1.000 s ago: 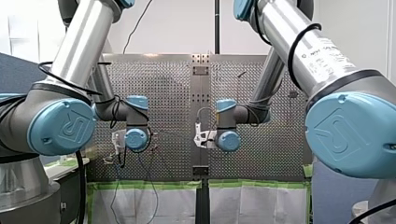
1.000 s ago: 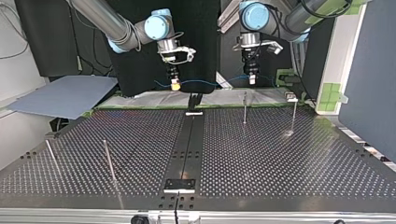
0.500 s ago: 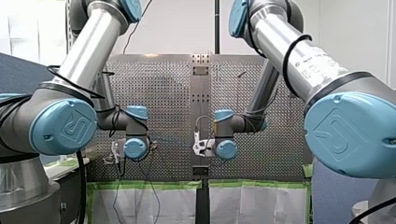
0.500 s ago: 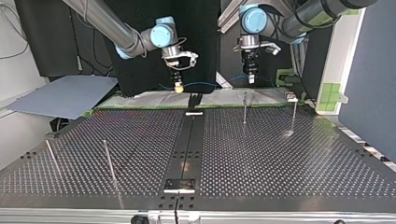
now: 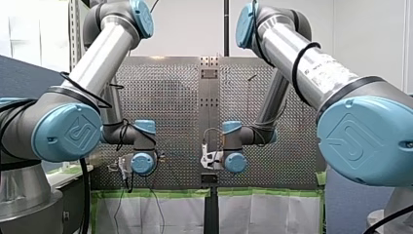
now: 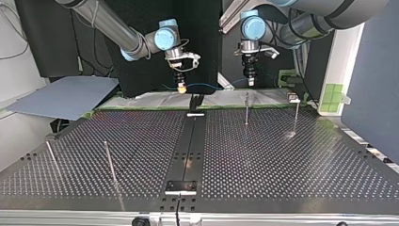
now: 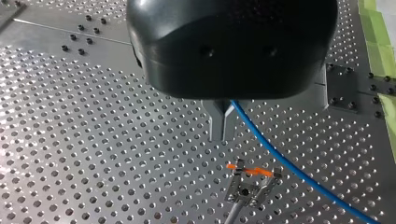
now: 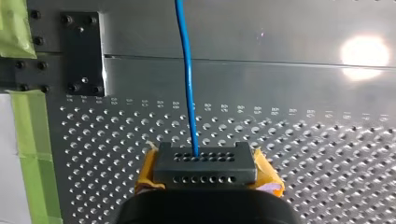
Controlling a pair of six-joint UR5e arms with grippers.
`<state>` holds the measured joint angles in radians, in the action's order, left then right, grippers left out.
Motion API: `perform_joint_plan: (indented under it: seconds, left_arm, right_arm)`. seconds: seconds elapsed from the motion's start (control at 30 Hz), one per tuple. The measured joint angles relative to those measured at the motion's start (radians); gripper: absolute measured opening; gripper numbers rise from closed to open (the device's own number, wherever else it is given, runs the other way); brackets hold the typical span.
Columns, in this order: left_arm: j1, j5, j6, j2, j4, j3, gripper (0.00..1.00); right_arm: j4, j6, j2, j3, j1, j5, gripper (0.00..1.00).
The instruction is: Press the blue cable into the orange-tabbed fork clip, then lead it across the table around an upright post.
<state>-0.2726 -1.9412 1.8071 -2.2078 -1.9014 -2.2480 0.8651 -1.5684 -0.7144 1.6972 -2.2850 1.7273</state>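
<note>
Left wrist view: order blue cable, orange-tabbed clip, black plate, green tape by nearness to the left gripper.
1. blue cable, at the left gripper.
2. orange-tabbed clip, just ahead.
3. black plate, to one side.
4. green tape, beyond the plate.

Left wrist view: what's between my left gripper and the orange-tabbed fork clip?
That view shows only bare perforated table; the blue cable passes beside the clip.
</note>
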Motion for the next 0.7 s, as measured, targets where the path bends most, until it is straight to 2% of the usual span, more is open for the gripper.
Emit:
perform_joint_plan:
  seconds: [0.4,0.7]
  left_arm:
    - [0.022,0.013,0.004,-0.026,-0.003,0.036,0.02]
    - [0.045,0.007,0.001,-0.095,-0.034,0.104,0.02]
  right_arm:
    - [-0.004,0.0,0.108,-0.068,0.005,-0.001,0.0]
    - [-0.019,0.003,0.13,-0.123,0.011,0.001,0.0]
